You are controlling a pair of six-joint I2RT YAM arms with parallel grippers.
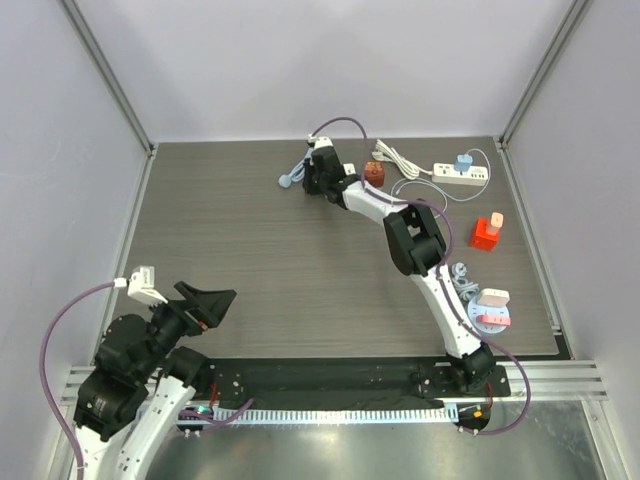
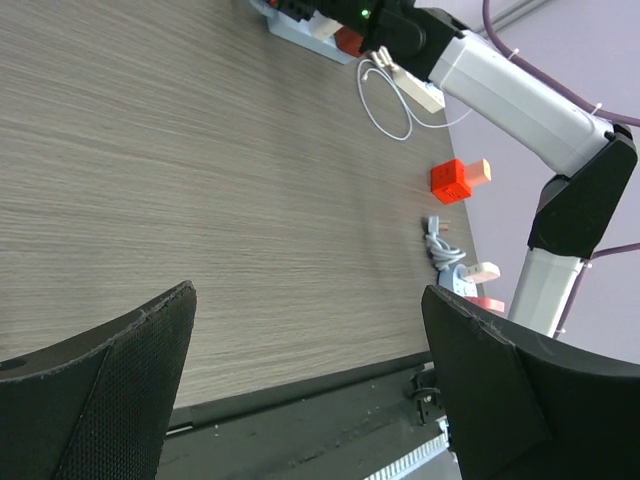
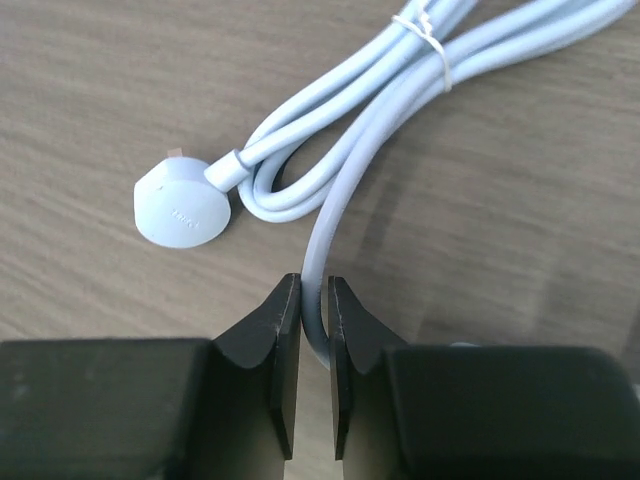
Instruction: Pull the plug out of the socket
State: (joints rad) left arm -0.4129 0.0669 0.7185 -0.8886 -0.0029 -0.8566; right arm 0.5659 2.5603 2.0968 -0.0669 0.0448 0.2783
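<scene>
Grey wood-grain desk (image 1: 250,260), pale walls.

Top view: white power strip (image 1: 455,172) near far right corner, with blue plug (image 1: 464,161) seated in it. Right gripper (image 1: 308,178) at middle of far edge, well apart from strip. Left gripper (image 1: 210,303) at near left corner.

Left wrist view: jaws wide, empty.

Right wrist view: jaws narrow, pinching pale cable (image 3: 322,240). Round plug head (image 3: 182,212) lies loose on desk.

Recommended: grip plug body, not cord. Pull straight along pins. Brace strip.

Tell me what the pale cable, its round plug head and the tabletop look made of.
Cable: likely soft rubbery plastic, smooth matte; it bends in tight loops.
Plug head: harder moulded plastic, satin, with a soft highlight and embossed lettering.
Tabletop: wood-grain laminate probably, matte; streaked grain, no gloss.
</scene>
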